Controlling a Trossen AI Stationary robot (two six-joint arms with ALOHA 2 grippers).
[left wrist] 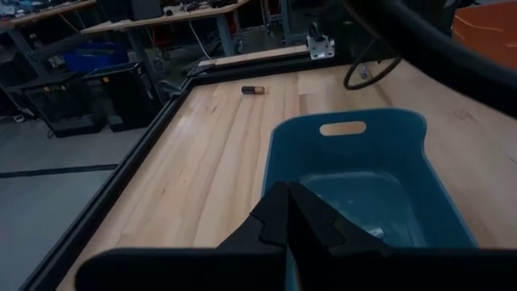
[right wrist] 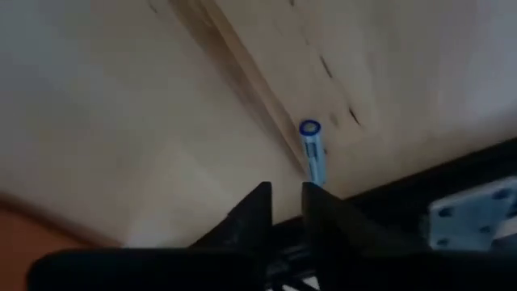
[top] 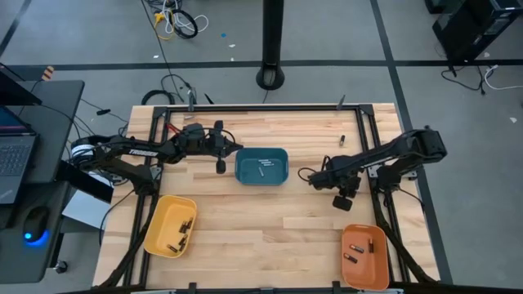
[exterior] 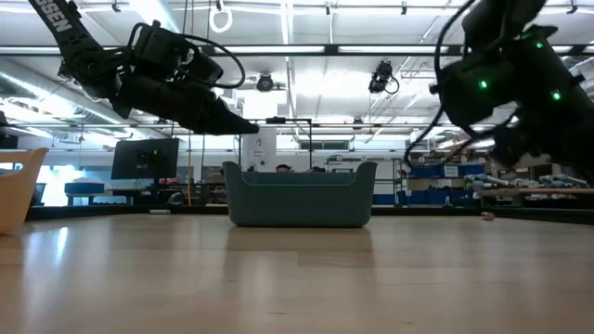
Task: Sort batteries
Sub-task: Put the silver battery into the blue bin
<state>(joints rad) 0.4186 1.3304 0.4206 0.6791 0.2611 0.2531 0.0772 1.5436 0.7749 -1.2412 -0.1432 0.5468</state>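
Small silvery-white cylindrical batteries point(top: 260, 170) lie flat in the teal bin; others rest in the yellow and orange trays. One dark, copper-ended battery point(left wrist: 253, 90) lies loose on the wooden counter. A blue-capped cell point(right wrist: 313, 150) lies beside the counter's dark edge rail.

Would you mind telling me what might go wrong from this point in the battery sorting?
The right gripper stands slightly open just beside a blue-tipped battery on the bare table, beside the black edge frame; it might roll there. The left gripper, shut, hangs over the blue bin rim and might clip it.

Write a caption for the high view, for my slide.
Two arms flank a teal bin of batteries; yellow tray and orange tray wait.
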